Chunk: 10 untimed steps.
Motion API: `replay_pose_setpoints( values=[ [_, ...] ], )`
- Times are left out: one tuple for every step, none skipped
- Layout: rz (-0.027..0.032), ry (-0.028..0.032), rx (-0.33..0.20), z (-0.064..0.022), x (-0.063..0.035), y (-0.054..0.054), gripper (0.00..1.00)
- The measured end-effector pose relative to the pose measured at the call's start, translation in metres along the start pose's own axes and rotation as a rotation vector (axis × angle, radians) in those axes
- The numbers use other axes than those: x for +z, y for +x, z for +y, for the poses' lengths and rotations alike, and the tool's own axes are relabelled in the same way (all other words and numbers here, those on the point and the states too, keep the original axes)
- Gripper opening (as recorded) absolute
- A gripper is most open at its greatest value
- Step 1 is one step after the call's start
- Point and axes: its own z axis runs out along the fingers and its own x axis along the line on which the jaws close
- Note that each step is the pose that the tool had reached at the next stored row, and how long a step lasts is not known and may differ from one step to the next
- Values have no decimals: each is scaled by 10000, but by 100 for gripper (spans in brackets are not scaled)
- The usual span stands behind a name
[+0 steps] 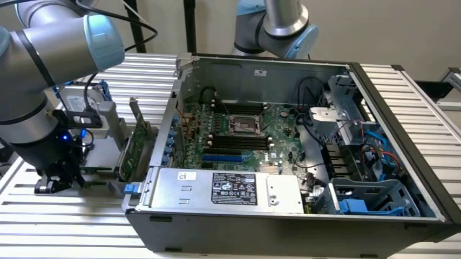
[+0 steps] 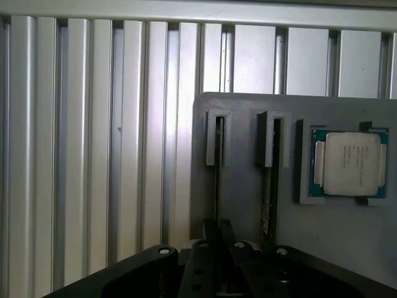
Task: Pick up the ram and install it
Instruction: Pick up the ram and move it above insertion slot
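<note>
Open PC case [image 1: 288,229] sits on slatted alu table [image 1: 72,226]. Gripper [image 1: 55,182] hangs low at ext. view's left of case, over grey holder [image 2: 248,105]; it's closed. The ram [image 2: 218,186] stands edge-on in a holder slot, in line w/ gripper. 2nd stick [image 2: 270,192] is in the next slot, w/ CPU [image 2: 347,162] beside it.

Ribbed aluminium table [image 1: 72,221], open computer case [image 1: 252,233], grey parts holder [image 2: 243,186]
</note>
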Motion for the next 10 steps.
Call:
replay_pose_setpoints(
  values=[
    [1, -1, 0, 0, 0, 0, 0],
    [0, 1, 0, 0, -1, 0, 0],
    [-1, 1, 0, 0, -5, 0, 0],
    [0, -1, 1, 1, -13, 0, 0],
    [-1, 1, 0, 1, -24, 0, 0],
    [0, 0, 1, 2, -38, -1, 0],
    [0, -1, 1, 2, -56, -1, 0],
    [0, -1, 0, 3, -76, -2, 0],
    [1, -1, 0, 4, -99, -2, 0],
    [0, 0, 1, 4, -123, -3, 0]
  ],
)
